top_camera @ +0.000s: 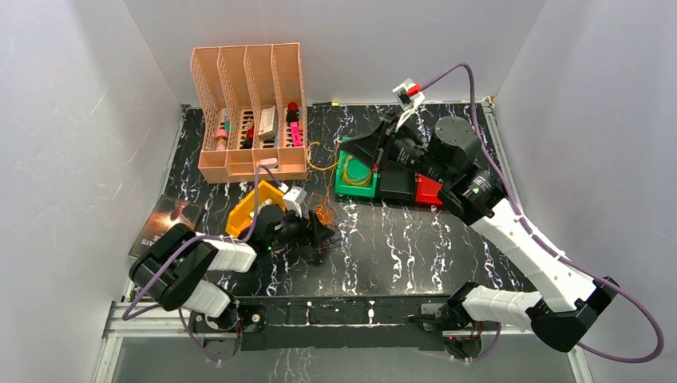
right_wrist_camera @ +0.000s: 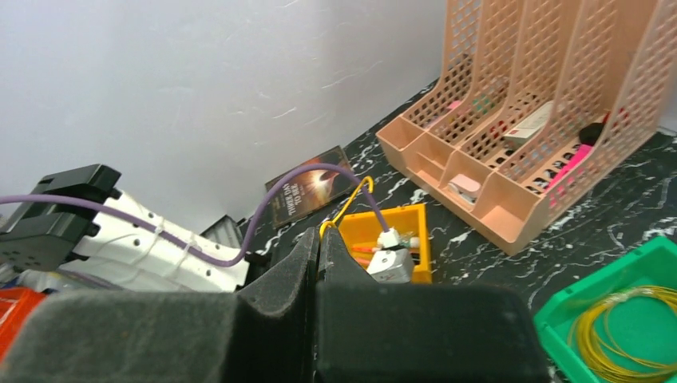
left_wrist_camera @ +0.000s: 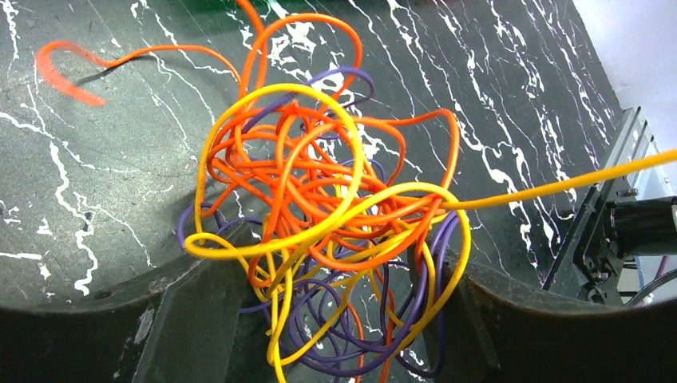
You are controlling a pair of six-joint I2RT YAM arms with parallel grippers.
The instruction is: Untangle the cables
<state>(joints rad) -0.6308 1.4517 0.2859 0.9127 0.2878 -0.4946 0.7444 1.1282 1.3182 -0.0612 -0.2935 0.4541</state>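
Observation:
The cables (left_wrist_camera: pixel 319 215) are a fist-sized tangle of orange, yellow and purple wire loops on the black marble table (left_wrist_camera: pixel 96 159). In the top view the tangle (top_camera: pixel 323 214) lies at centre left. My left gripper (left_wrist_camera: pixel 331 267) is open, with its fingers (left_wrist_camera: pixel 184 319) on either side of the tangle's lower part. One yellow strand (left_wrist_camera: pixel 559 187) runs out taut to the right. My right gripper (right_wrist_camera: pixel 318 239) is shut on a yellow wire loop (right_wrist_camera: pixel 351 199). In the top view it (top_camera: pixel 343 146) hangs over the left end of the green bin (top_camera: pixel 342 182).
A peach slotted organizer (top_camera: pixel 247 112) stands at the back left. A yellow bin (top_camera: pixel 243 211) is beside the left wrist. The green bin holds a coiled yellow wire (top_camera: pixel 359 171); a red bin (top_camera: pixel 429 190) sits to its right. A dark booklet (top_camera: pixel 164 223) lies at the left edge.

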